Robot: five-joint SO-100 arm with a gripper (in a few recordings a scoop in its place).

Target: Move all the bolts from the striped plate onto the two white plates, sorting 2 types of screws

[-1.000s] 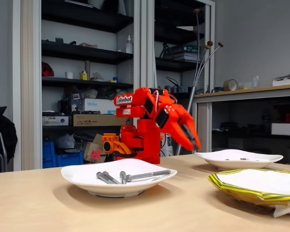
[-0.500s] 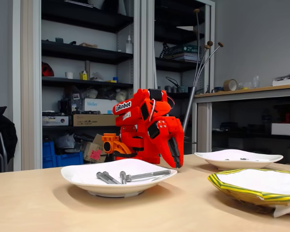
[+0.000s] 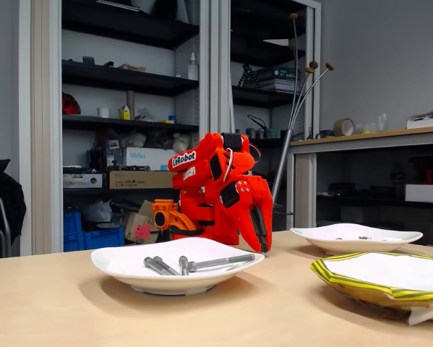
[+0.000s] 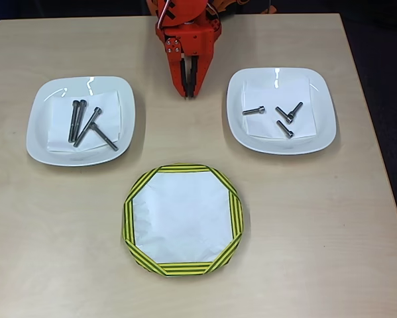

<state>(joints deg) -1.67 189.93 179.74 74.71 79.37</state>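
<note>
The striped plate (image 4: 128, 218) lies at the table's front centre, and its white middle is bare; the fixed view shows it low at the right (image 3: 361, 285). Several long bolts (image 4: 85, 122) rest on the left white plate (image 4: 39, 136), which is also in the fixed view (image 3: 122, 269). Several short bolts (image 4: 281, 118) rest on the right white plate (image 4: 323, 129). My orange gripper (image 4: 188, 93) is folded down in front of the arm's base, between the two white plates. Its tips point at the table and it is shut with nothing held; the fixed view has it too (image 3: 262, 244).
The wooden table (image 4: 331, 232) has bare surface around the plates. Behind it in the fixed view are shelves (image 3: 122, 79) and a counter (image 3: 368, 137), away from the work area.
In the last second the arm drew back and folded down from a reach toward the striped plate. The gripper dropped to point at the table. The plates and bolts did not move.
</note>
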